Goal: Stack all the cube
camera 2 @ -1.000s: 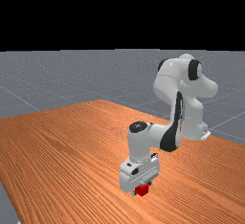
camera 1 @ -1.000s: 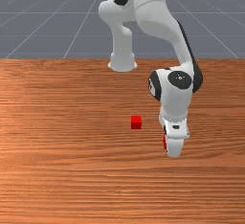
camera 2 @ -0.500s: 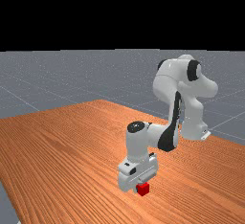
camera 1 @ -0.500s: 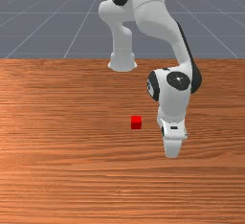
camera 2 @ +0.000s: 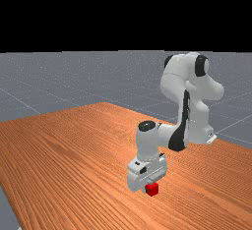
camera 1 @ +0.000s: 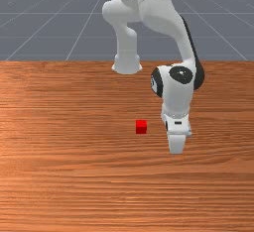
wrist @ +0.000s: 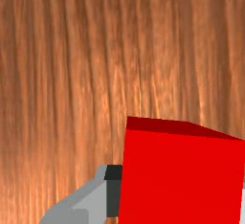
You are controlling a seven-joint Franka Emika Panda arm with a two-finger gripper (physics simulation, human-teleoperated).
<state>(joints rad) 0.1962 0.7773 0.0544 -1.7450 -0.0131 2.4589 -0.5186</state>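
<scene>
My gripper stands to the right of a red cube in the front view, with a gap between them; that cube sits on the table. A second red cube is at the lower end of the hand in the far view. Close up in the wrist view, this cube is between the two fingers of my gripper, which is shut on it. The cube's body covers part of the finger on one side.
Orange-brown wood of the table surrounds the cube and the hand. The arm's base stands at the table's back edge in the front view.
My hand has moved back toward the arm's base and slightly to the front view's left; in the far view it has shifted right and up, carrying the held cube along. The other cube has stayed.
</scene>
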